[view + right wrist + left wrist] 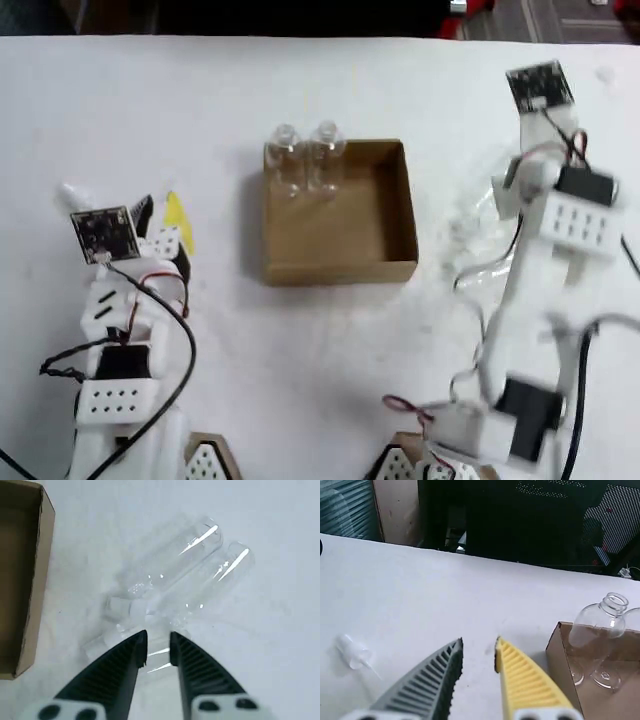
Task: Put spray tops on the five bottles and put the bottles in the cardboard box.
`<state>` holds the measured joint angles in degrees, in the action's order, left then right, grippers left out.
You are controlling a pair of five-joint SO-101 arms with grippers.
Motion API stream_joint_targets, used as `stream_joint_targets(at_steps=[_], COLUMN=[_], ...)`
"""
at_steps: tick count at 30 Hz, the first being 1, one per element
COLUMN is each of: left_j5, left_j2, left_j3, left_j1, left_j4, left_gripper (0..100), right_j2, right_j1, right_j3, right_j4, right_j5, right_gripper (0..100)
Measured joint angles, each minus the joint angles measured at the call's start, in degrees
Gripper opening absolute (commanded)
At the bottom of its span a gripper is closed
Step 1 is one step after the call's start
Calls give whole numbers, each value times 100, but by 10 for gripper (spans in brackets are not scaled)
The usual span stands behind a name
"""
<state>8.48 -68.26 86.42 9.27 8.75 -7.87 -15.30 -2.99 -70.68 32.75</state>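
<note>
Two clear uncapped bottles stand in the far left corner of the cardboard box; they also appear in the left wrist view, bottles in the box. My left gripper is open over bare table left of the box, nothing between its grey and yellow fingers. A clear spray top lies on the table beside it. My right gripper hovers slightly open over several clear bottles lying on the table right of the box.
The white table has free room behind and in front of the box. The lying bottles sit under the right arm. Cables hang along both arms. Cardboard pieces lie at the near edge.
</note>
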Motion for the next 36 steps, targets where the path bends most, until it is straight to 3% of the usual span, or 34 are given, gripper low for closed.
stream_joint_targets(at_steps=[3,8,11,18,36], left_j5=[0,0,0,-35,-44], left_j2=[0,0,0,0,0], left_j3=[0,0,0,0,132], left_j1=[0,0,0,0,-35], left_j4=[0,0,0,0,-413], left_gripper=[105,105,105,105,105], right_j2=[1090,2277,2576,3508,5881], right_j1=[0,0,9,0,132], right_j3=[1169,2154,2532,2945,5231], right_j4=[-510,-1266,-1310,-1099,-993], right_j5=[1002,3587,4264,4791,4985], right_gripper=[301,302,303,303,302])
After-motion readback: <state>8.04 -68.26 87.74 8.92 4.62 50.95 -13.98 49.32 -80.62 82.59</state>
